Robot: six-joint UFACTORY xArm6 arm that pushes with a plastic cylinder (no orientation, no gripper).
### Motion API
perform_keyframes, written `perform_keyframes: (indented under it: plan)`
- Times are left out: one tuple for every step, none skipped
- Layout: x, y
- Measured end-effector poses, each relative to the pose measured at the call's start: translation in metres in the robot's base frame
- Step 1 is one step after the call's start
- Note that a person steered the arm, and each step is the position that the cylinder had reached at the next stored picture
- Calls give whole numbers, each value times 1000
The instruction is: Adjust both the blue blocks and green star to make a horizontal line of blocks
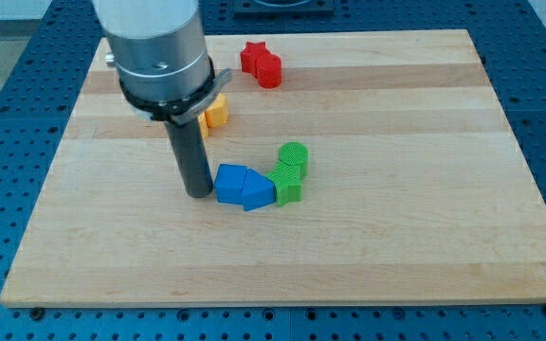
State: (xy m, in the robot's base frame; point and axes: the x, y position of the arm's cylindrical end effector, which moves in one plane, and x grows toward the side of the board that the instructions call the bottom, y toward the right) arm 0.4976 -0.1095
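My tip rests on the board just left of a blue cube-like block, touching or nearly touching its left side. A blue triangular block sits against that block's right side. A green star touches the triangle's right side. A green round block sits just above the star, towards the view's top. The blue blocks and star form a rough row.
Two red blocks sit near the view's top centre. An orange-yellow block lies partly hidden behind the arm's body. The wooden board ends in edges over a blue perforated table.
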Motion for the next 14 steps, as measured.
perform_keyframes:
  plan:
    - [29, -1]
    - [47, 31]
    - [41, 65]
    - [25, 68]
    - [22, 70]
    - [21, 84]
    - [18, 91]
    - [35, 93]
    - [40, 94]
    - [37, 94]
    - [36, 105]
    - [36, 150]
    - [24, 192]
    - [-14, 219]
